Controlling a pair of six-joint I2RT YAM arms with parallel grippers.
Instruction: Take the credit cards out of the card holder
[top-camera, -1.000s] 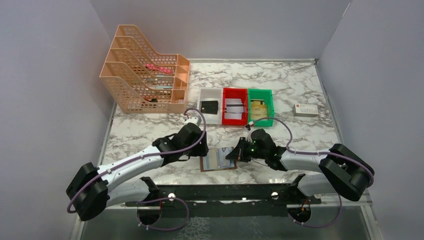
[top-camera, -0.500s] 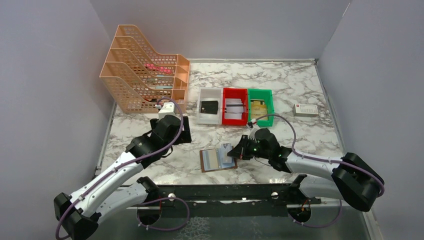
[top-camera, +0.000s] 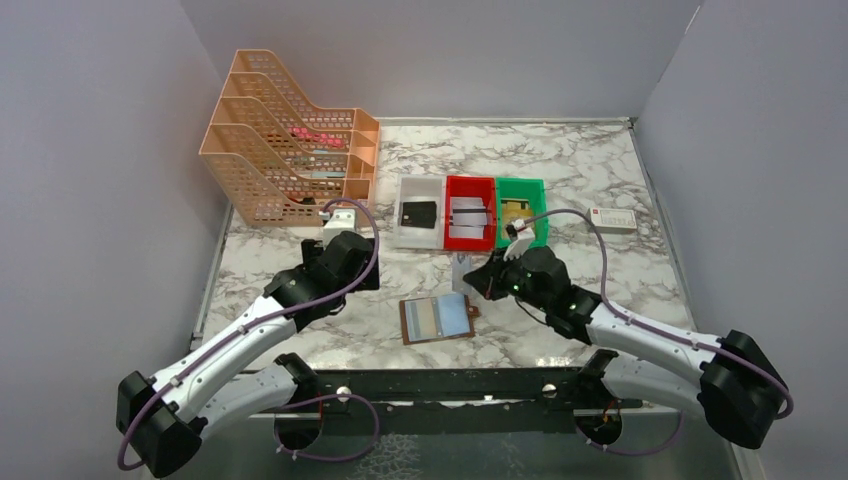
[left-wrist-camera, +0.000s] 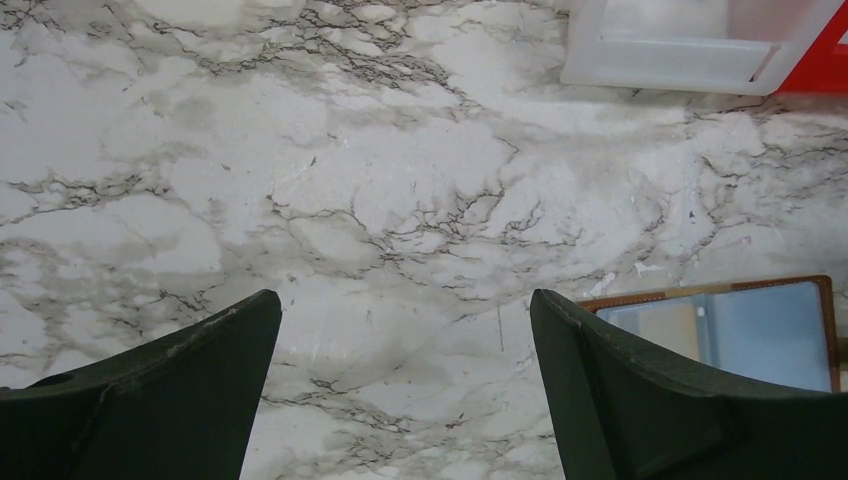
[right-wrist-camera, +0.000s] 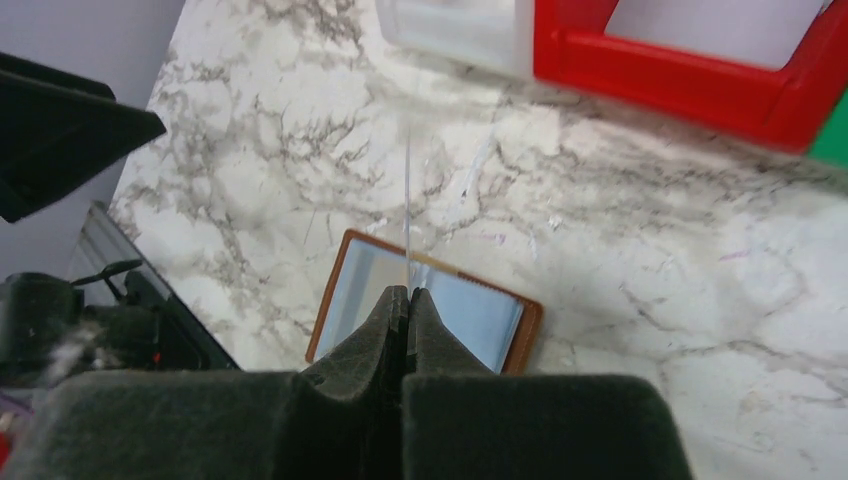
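Observation:
The brown card holder (top-camera: 437, 319) lies open on the marble, its pale blue sleeves facing up. My right gripper (top-camera: 472, 276) hovers just beyond its far right corner and is shut on a thin credit card, which the right wrist view shows edge-on (right-wrist-camera: 408, 200) above the card holder (right-wrist-camera: 480, 315). My left gripper (top-camera: 358, 270) stands open to the left of the holder, with nothing between its fingers (left-wrist-camera: 405, 310); the holder's corner (left-wrist-camera: 760, 320) shows beside its right finger. Other credit cards lie in the bins: black (top-camera: 418, 213), white-grey (top-camera: 469, 213) and gold (top-camera: 515, 212).
White (top-camera: 404, 240), red (top-camera: 470, 244) and green (top-camera: 543, 215) bins stand in a row behind the holder. An orange mesh file rack (top-camera: 290, 150) fills the back left. A small white box (top-camera: 611, 220) sits at the right.
My left gripper opened wide and pulled back to the left, away from the holder. My right gripper rose from the holder toward the bins with a card pinched in it.

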